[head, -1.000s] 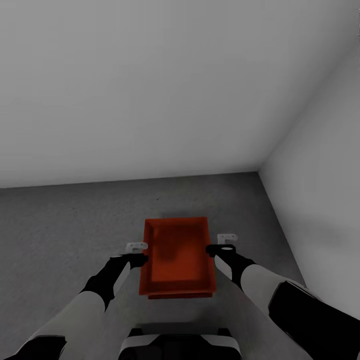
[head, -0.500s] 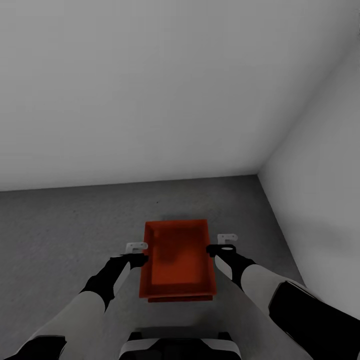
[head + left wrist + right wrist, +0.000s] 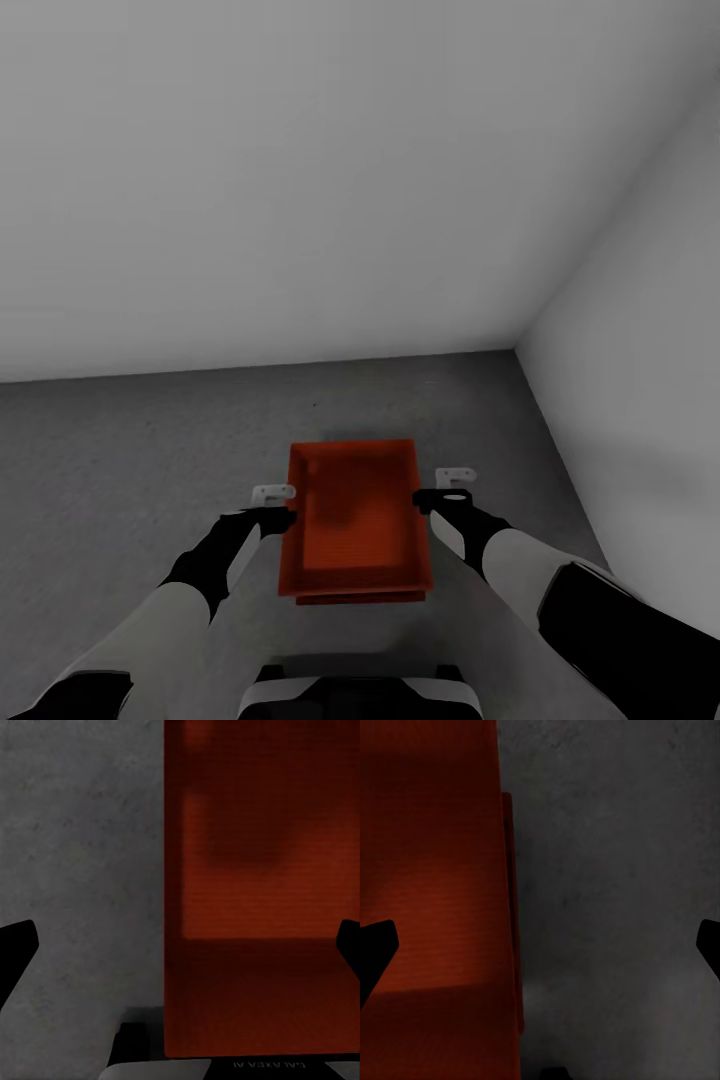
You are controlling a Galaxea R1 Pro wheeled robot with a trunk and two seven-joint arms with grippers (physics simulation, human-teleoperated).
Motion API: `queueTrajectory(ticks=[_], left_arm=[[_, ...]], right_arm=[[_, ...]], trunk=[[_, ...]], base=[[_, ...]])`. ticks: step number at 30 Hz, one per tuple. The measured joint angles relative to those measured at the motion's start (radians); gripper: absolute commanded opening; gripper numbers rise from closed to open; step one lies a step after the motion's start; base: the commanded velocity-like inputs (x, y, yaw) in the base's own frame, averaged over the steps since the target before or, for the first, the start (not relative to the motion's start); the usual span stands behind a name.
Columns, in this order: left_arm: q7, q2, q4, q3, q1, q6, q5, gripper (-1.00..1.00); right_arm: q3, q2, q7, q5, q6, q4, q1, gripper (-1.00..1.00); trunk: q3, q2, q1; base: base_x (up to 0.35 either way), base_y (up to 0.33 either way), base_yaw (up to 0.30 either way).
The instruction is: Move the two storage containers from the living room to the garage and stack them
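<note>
step in hand: looks to me like the stack is basically made and the job now is letting go cleanly. I'd lift both arms straight up, clear of the bin walls, before moving sideways, so nothing clips a rim and knocks the top bin crooked.

where the bins are: lower middle of the head view, on the dark grey concrete floor point(image 3: 130, 450), close to the corner where the two white walls point(image 3: 300, 170) meet, so we're in the garage.

upper container point(image 3: 355, 510): orange-red, open top, sitting on the other one and roughly square to it.

lower container point(image 3: 360, 597): just a thin orange edge poking out under the near end of the top one; the right wrist view also shows a narrow strip of it point(image 3: 508, 907) beside the upper wall.

what's in them: nothing I can see in the top bin, just bare ribbed bottom with a soft shadow. Can't see inside the lower one.

left gripper point(image 3: 272, 505): fingers spread wide, holding nothing, sitting at the left wall of the stack; the left wrist view has its dark tips on either side of that wall.

right gripper point(image 3: 448, 487): same deal, spread wide and empty-handed, at the right wall of the stack.

watch out: the top bin seems slightly offset, so any nudge could slide it.
</note>
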State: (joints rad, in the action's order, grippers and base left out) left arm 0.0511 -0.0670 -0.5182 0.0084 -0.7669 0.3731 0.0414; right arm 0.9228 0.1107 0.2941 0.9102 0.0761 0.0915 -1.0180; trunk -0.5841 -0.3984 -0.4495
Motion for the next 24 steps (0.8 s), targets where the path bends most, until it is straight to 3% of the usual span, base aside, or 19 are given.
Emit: queueTrajectory(ticks=[24], left_arm=[[0.000, 0.000, 0.000, 0.000, 0.000, 0.000, 0.000, 1.00]], right_arm=[[0.000, 0.000, 0.000, 0.000, 0.000, 0.000, 0.000, 1.00]], trunk=[[0.000, 0.000, 0.000]], base=[[0.000, 0.000, 0.000]])
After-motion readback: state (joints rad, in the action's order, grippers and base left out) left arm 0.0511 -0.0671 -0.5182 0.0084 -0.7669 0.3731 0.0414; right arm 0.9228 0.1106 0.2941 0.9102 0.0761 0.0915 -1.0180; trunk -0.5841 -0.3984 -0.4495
